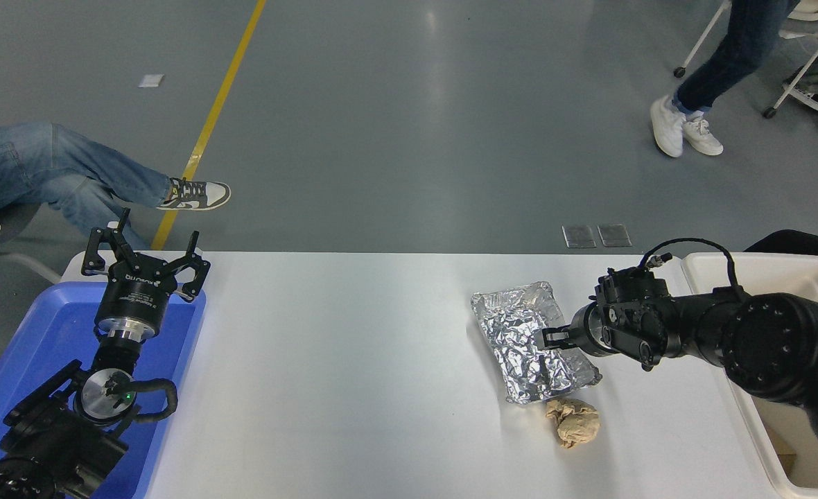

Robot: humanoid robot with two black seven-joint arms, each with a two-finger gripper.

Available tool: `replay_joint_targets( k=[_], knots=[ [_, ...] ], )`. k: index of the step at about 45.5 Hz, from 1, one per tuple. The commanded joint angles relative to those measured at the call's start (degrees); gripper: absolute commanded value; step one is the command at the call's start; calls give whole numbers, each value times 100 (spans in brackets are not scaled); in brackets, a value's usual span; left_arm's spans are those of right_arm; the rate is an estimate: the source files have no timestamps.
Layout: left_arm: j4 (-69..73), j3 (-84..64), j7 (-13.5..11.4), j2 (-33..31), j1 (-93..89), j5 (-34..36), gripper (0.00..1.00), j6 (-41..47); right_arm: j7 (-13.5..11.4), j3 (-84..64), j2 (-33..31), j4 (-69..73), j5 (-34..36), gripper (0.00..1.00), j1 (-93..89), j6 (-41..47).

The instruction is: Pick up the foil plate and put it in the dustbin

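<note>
Right claw [546,341] at centre right reaches over the shiny crinkled foil plate [520,333] on the white surface [353,360]; its grip cannot be told. Cream-white rectangular dustbin [749,267] sits at right edge. Left claw [147,255], splayed, is parked over the blue plastic tray [31,360].

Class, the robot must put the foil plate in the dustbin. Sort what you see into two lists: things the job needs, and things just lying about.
Needed for the job:
foil plate
dustbin
right gripper, over the plate, grip unclear

Just lying about:
crumpled paper wad, beside the plate's near end
blue tray
left gripper, parked over the tray
</note>
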Motion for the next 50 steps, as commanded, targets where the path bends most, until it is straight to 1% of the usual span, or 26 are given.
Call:
replay_joint_targets(
  k=[1, 10, 16, 20, 26, 33, 39, 43, 50],
  knots=[
    [2, -4, 0, 0, 0, 0, 100, 0, 8, 141, 31, -64, -1, 0, -77, -112],
    [2, -4, 0, 0, 0, 0, 100, 0, 17, 141, 31, -20, -1, 0, 81, -103],
    [2, 4, 0, 0, 0, 0, 100, 0, 17, 18, 5, 208, -1, 0, 494, -42],
    [2, 4, 0, 0, 0, 0, 100, 0, 17, -262, -127, 690, 8, 0, 1055, 20],
    [-6, 4, 0, 0, 0, 0, 100, 0, 17, -509, -601, 1841, 25, 0, 2215, 142],
    [-6, 4, 0, 0, 0, 0, 100, 0, 17, -544, -1216, 3134, 61, 0, 3780, 678],
    [-6, 13, 9, 0, 0, 0, 100, 0, 17, -527, -1805, 3811, 25, 0, 4984, 1258],
    [2, 13, 18, 0, -9, 0, 100, 0, 17, -536, -1973, 3944, 43, 0, 5600, 1724],
    [-6, 13, 18, 0, -9, 0, 100, -9, 35, -562, -2061, 3944, 34, 0, 6365, 2427]
  ],
)
